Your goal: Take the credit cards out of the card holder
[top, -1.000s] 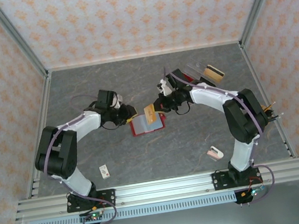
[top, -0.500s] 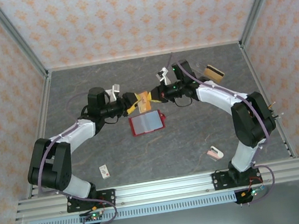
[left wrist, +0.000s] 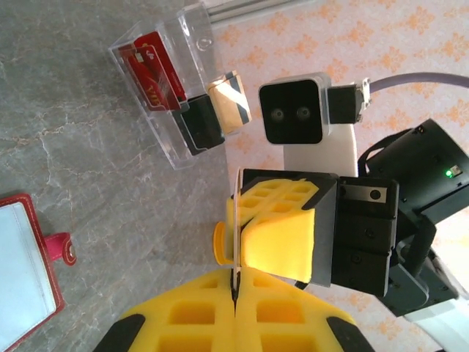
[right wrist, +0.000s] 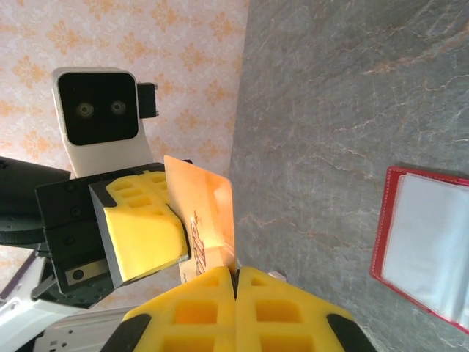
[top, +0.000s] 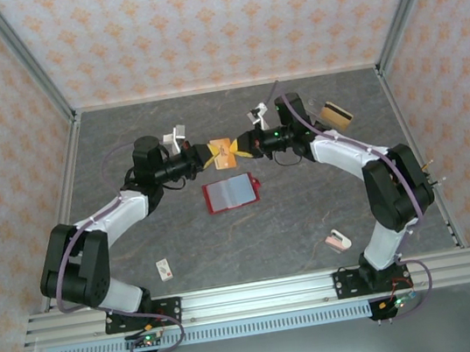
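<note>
Left & right jaws both pinch one orange credit card mid-air, betw. the arms. Card holder lies open on bench below. Prob. mid-handover: card's out, not yet put down; clear tray already holds cards.

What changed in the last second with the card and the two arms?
The right gripper carried the orange card up off the card holder; the left gripper rose to meet it and closed on it too. The open card holder stayed put.
</note>
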You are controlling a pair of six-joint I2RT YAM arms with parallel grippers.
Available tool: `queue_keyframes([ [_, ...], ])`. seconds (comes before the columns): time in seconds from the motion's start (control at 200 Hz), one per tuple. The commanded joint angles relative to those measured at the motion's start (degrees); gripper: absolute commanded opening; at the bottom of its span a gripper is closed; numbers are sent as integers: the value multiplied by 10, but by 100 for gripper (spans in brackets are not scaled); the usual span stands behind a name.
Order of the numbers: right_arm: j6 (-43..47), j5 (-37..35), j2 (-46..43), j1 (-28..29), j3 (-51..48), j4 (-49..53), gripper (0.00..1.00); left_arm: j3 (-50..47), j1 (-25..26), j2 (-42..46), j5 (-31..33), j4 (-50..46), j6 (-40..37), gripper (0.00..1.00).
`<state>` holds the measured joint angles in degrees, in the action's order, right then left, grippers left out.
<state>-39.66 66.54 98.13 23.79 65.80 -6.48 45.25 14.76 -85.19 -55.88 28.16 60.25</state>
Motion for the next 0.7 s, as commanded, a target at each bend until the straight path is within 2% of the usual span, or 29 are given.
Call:
queue_keyframes([
  [0.0,-45,21,-15,6,-6,-83,8,-3,16,16,7,40,10,0],
  [0.085,-70,18,-14,6,-14,-115,19,-1,21,16,13,46,16,0],
  [0.235,-97,17,-11,7,-17,-149,25,5,27,16,16,45,19,0],
  [0.29,-98,18,-10,8,-16,-149,22,6,27,17,19,39,17,0],
  [0.41,-89,12,-12,7,-13,-139,5,11,26,24,30,9,2,0],
  [0.455,-67,1,-15,4,-8,-111,0,19,26,29,44,-38,-19,9],
  [0.55,29,-53,-32,-9,18,10,0,43,20,50,97,-179,-84,35],
  [0.696,232,-205,-65,-48,87,206,0,90,13,89,233,-409,-190,60],
])
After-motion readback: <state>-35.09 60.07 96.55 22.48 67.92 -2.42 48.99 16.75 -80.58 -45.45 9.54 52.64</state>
